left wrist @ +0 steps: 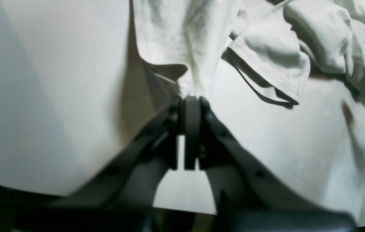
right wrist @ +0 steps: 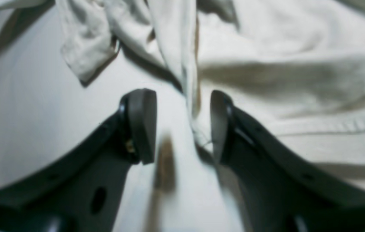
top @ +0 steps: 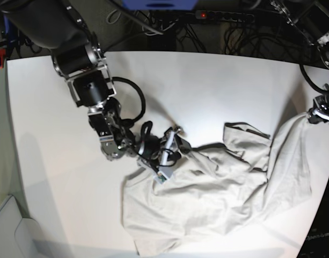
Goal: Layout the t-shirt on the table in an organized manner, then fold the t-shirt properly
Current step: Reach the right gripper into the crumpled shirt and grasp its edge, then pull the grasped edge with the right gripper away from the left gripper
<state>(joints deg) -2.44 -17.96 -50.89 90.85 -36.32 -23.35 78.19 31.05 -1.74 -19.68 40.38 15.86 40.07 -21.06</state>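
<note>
Step in hand: laying out, judged from the bunched state of the shirt [top: 218,199]; no fold has been started.
Right hand [top: 168,151]: at the left of the base view, low over the shirt's upper left edge. Its wrist view shows the jaws apart, one either side of a raised ridge of cloth, one pad [right wrist: 142,124] clear of it and the other just beside it. Released; nothing is gripped.
Shirt: lies rumpled on the worktop [top: 169,86], across its near right part, one corner drawn up and out toward the right edge.
Left hand [top: 321,114]: at the far right edge of the base view, clenched on a pinch of shirt; its wrist view shows cloth gathered into the shut jaws and fanning away from them.
Advice, right hand: it should close on the ridge only once the cloth sits fully between the pads, and take a single layer at an edge or hem, not a bunch.
Advice, both hands: pulling apart evenly and low over the worktop should flatten the body; an uneven pull risks dragging the whole shirt toward the right edge.
Risk: the left hand sits close to the worktop's edge, so cloth could slide off there.
Count: one shirt, one worktop, two hands.
Not told: which part of the shirt each hand is at; the folds hide it.
</note>
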